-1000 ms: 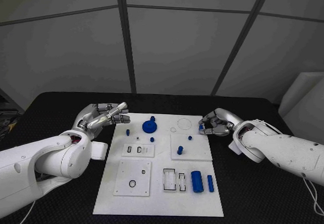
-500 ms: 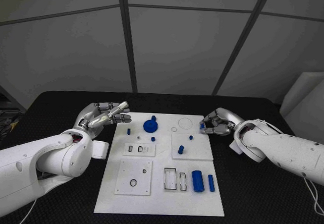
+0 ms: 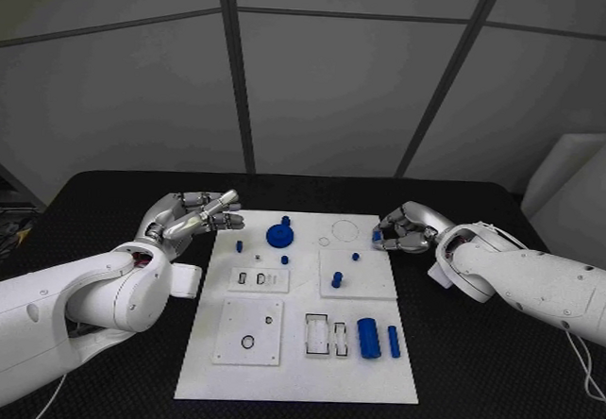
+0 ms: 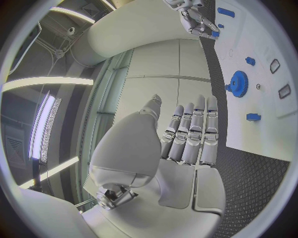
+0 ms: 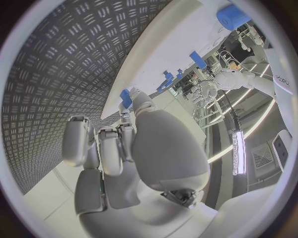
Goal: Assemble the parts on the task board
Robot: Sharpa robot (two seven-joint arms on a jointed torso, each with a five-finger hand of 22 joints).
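While the right hand (image 3: 406,230) pinches a small blue part (image 3: 379,238) at the task board's (image 3: 294,379) 2 o'clock corner, the nearest empty circular seat (image 3: 344,232) lies toward 9 o'clock from it; the left hand (image 3: 194,215) hovers with fingers apart, holding nothing.

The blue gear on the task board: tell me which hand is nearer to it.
Left. The left hand hovers just off the board's left edge, beside the blue gear. The right hand, pinching a small blue part, sits past the board's right edge, farther away.

left robot hand (image 3: 194,215): up off the table by the task board's (image 3: 294,379) far left corner, fingers spread and pointing out, holding nothing
right robot hand (image 3: 404,229): at the board's far right corner, fingers curled in, pinching a small blue part (image 3: 379,236)
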